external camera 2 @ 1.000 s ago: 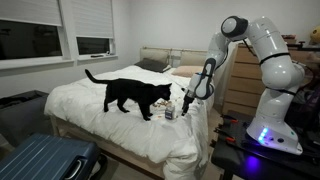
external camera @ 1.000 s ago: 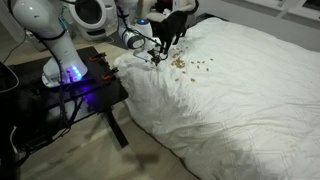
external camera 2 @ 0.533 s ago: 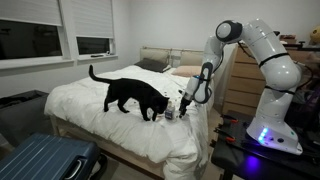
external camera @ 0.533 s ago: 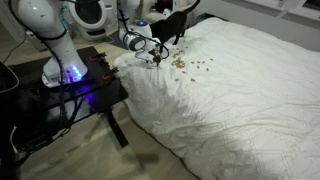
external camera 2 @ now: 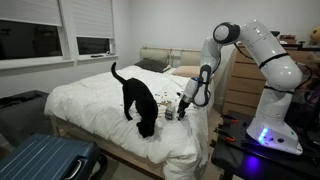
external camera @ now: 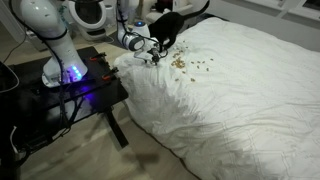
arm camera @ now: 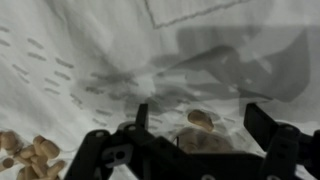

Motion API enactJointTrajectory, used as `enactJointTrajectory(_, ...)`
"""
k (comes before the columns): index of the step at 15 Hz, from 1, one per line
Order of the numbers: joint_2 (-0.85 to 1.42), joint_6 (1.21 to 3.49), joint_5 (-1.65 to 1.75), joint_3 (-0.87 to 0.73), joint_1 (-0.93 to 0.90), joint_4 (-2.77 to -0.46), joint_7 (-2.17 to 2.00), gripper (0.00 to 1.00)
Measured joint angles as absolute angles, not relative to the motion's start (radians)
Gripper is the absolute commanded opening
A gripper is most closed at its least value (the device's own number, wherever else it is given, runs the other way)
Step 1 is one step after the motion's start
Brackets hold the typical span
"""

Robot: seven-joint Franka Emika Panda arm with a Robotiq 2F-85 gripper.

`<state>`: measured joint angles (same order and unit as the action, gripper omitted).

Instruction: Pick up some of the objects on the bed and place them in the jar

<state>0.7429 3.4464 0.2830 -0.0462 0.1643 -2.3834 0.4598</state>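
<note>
Cat [external camera 2: 140,100] turned; objects [arm camera: 200,119] lie between fingers [arm camera: 262,126] (spread).

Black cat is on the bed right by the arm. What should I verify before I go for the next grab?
1. Gripper open: ok, the jaws stand wide in the wrist view.
2. Something to grab: ok, a tan bit lies on the duvet between the jaws.
3. Black cat clear of the arm: not ok, it stands on the bed, head down, close to the gripper.
4. Jar unobstructed: ok, it stands clear between the cat and the gripper.
5. More objects left: ok, a loose scatter lies on the duvet.
</note>
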Motion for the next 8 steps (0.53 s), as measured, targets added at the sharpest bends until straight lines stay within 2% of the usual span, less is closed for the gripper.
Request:
enactJointTrajectory(1, 0.747, 3.451, 0.283, -0.052, 0.158, -2.383, 0.46, 0.68)
enactJointTrajectory(4, 0.752, 3.452, 0.283, -0.056, 0.152, -2.376, 0.46, 0.42)
enactJointTrajectory(5, 0.753, 3.452, 0.283, -0.056, 0.151, -2.372, 0.46, 0.55)
enactJointTrajectory(6, 0.753, 3.452, 0.283, -0.057, 0.151, -2.369, 0.46, 0.8)
enactJointTrajectory(8, 0.753, 3.452, 0.283, -0.059, 0.15, -2.362, 0.459, 0.82)
